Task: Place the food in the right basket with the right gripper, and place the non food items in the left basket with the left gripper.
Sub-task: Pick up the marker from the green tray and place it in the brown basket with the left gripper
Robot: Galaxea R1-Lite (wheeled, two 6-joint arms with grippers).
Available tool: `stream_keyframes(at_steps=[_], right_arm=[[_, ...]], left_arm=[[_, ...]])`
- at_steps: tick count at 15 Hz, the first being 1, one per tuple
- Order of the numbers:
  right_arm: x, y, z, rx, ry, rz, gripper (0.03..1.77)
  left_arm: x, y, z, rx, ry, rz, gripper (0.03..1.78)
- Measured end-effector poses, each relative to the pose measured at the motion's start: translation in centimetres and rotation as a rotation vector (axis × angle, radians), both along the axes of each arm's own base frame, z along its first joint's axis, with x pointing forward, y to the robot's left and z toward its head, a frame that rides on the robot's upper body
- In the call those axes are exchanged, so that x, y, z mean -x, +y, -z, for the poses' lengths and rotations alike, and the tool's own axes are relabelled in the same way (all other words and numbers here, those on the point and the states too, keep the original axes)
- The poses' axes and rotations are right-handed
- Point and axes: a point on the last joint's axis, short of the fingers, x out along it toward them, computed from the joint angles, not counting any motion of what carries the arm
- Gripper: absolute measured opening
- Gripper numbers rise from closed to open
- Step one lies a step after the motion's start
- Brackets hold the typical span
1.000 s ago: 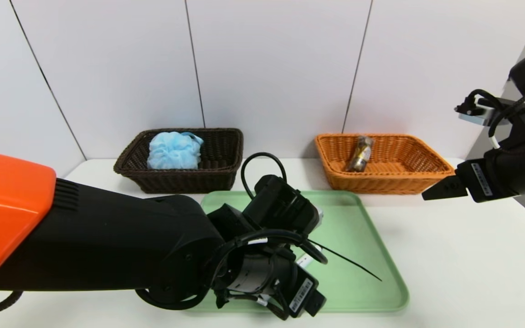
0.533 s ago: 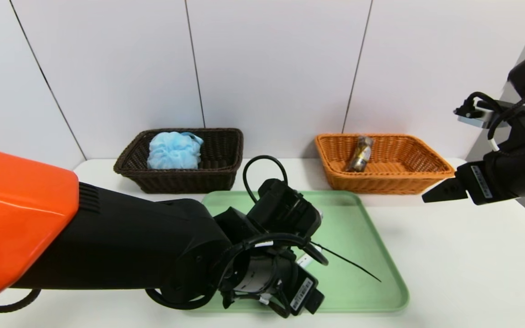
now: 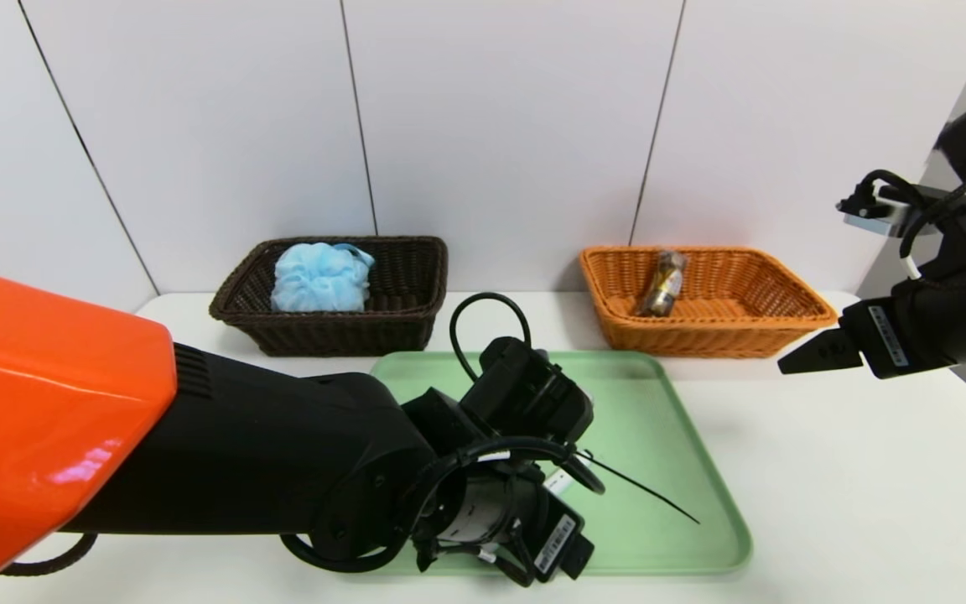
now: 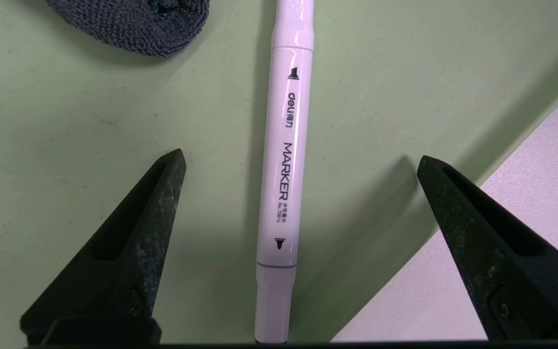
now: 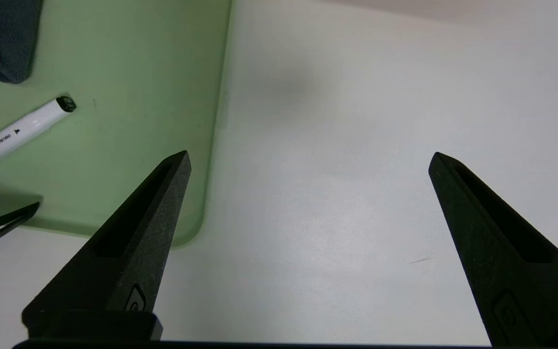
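left end effector wide open astride marker near tray edge, holding nothing.

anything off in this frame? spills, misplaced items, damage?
Nothing stands out. The blue loofah sits in the dark basket, a wrapped snack in the orange basket. The white marker lies flat on the green tray, centred under the open left tool. Right tool hovers open over the table.
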Motion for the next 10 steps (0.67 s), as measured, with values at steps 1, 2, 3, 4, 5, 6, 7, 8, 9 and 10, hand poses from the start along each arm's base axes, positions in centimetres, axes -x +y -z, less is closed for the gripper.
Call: stream_keyframes(at_steps=[1, 2, 3, 4, 5, 6, 7, 8, 9, 10], right_arm=[[0.00, 0.00, 0.00, 0.000, 0.000, 0.000, 1.70], [-0.01, 0.01, 0.01, 0.000, 0.000, -0.001, 1.70], [-0.01, 0.03, 0.01, 0.000, 0.000, -0.001, 1.70], [-0.02, 0.03, 0.01, 0.000, 0.000, -0.001, 1.70], [-0.02, 0.04, 0.02, 0.000, 0.000, -0.002, 1.70], [-0.02, 0.05, 0.02, 0.000, 0.000, -0.002, 1.70], [-0.01, 0.05, 0.01, -0.001, 0.000, 0.000, 1.70], [0.02, 0.04, 0.01, -0.001, 0.000, 0.000, 1.70], [0.03, 0.04, 0.02, -0.001, 0.001, 0.000, 1.70], [0.04, 0.03, 0.01, -0.002, 0.000, 0.000, 1.70]], left_arm=[[-0.02, 0.03, 0.01, -0.001, 0.001, -0.001, 1.69], [-0.03, 0.05, 0.03, -0.001, 0.002, -0.002, 1.69], [-0.03, 0.05, 0.04, -0.001, 0.003, -0.002, 1.69], [-0.04, 0.08, 0.06, -0.002, 0.004, -0.003, 1.69], [-0.05, 0.10, 0.07, -0.003, 0.004, -0.003, 1.69], [-0.04, 0.11, 0.10, -0.004, 0.004, -0.002, 1.69], [-0.03, 0.13, 0.14, -0.005, 0.004, -0.002, 1.69], [-0.02, 0.15, 0.19, -0.007, 0.005, -0.002, 1.69], [0.00, 0.18, 0.25, -0.009, 0.007, -0.001, 1.69], [0.01, 0.20, 0.29, -0.010, 0.008, -0.001, 1.69]])
